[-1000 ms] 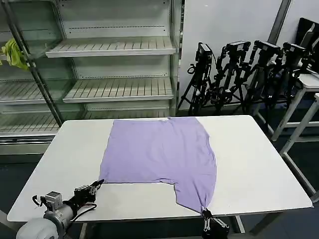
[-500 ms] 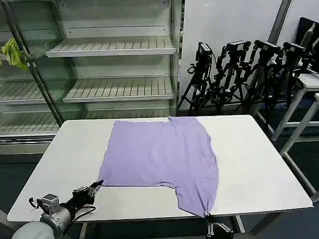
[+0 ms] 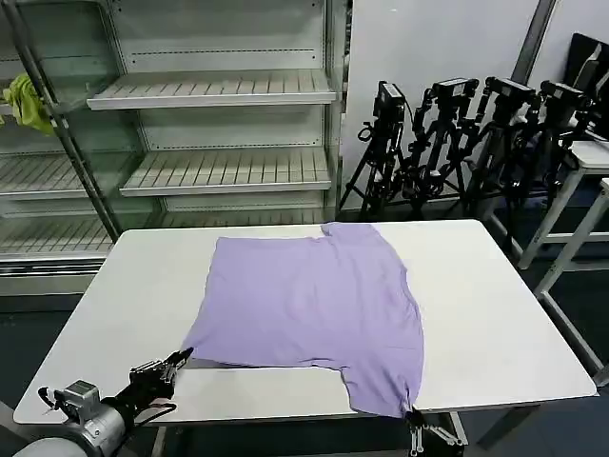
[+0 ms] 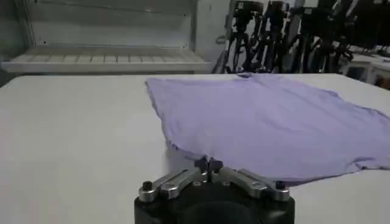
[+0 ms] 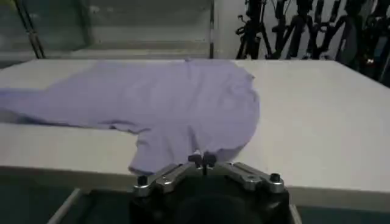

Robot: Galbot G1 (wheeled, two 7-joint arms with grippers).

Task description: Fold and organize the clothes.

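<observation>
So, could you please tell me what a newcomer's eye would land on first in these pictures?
First, the lavender T-shirt spread flat across the middle of the white table. Next, the two end effectors at the table's near edge: the left end effector shut on the shirt's near left corner, the right end effector shut on its near right corner. Behind stand grey shelves and black tripods.

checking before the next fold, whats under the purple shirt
The T-shirt lies spread on the white table, which shows bare to its left and right. Whatever lies beneath the fabric is covered. The left claw and the right claw each pinch a near corner of the shirt.
</observation>
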